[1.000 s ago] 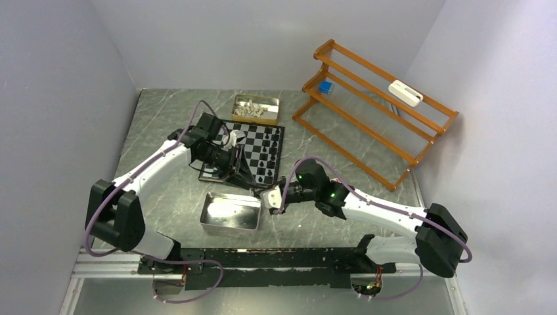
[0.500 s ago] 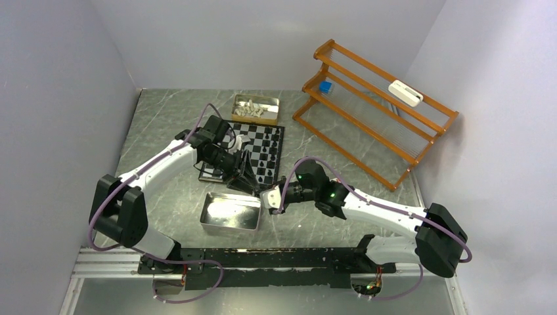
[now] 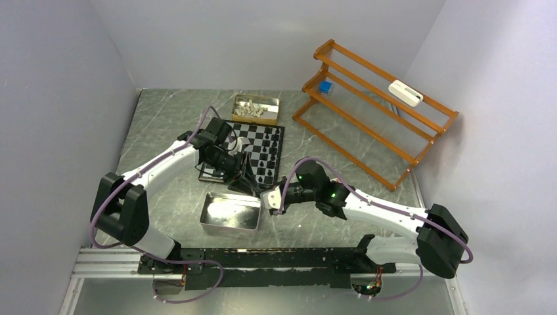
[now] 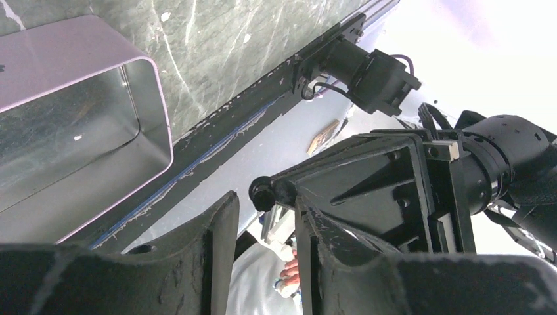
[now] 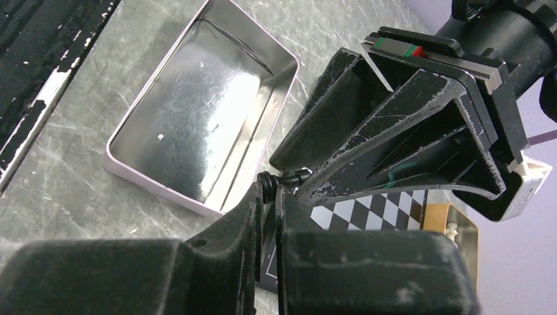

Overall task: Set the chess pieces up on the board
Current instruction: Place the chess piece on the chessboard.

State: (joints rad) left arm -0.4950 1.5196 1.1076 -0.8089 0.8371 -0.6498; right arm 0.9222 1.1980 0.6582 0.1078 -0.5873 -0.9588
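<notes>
Black chess piece (image 5: 266, 182) held in mid-air, just past the metal tray (image 3: 230, 211)
Our right claw (image 5: 268, 197) is clamped on it, with the left claw (image 4: 265, 201) apart around it; an early release could drop it short of the chessboard (image 3: 244, 129) at upper centre.

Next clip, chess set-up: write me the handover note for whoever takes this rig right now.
Right tool: shut on one black piece, held in the air beside the near tray.
Left tool: open, tips at that same piece, not gripping it.
Board: a group of black pieces stands toward its right side in the top view.
White pieces: in the far tin.
Near tray: no pieces in it.
Left to do: seat the held piece, then the white set.
</notes>
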